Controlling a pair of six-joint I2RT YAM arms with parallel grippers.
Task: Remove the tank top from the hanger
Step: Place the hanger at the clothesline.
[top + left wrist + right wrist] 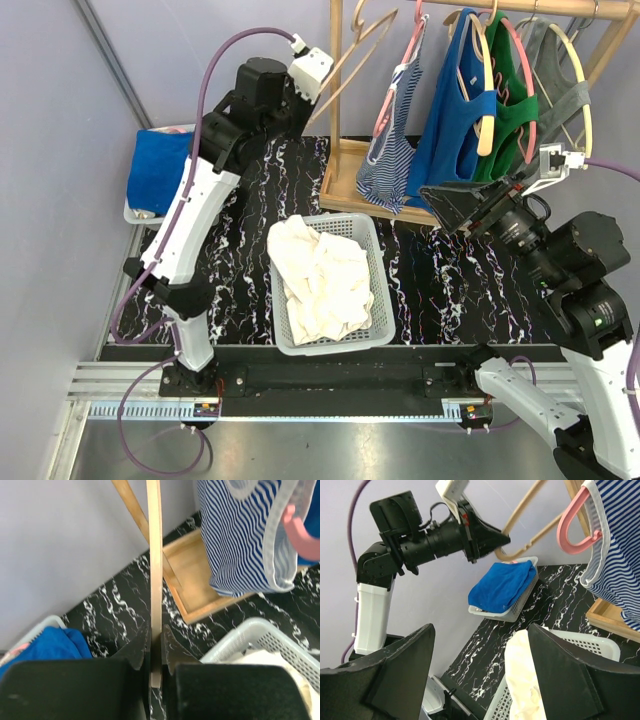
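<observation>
My left gripper is raised at the back left and shut on a bare beige wooden hanger. In the left wrist view the jaws clamp the hanger's bar. A cream tank top lies crumpled in the white basket at the table's middle. My right gripper is open and empty, held above the table to the right of the basket. In the right wrist view it points toward the cream tank top and the hanger.
A wooden rack at the back holds a striped top on a pink hanger, and blue, green and grey tops. A blue cloth lies in a basket at the far left.
</observation>
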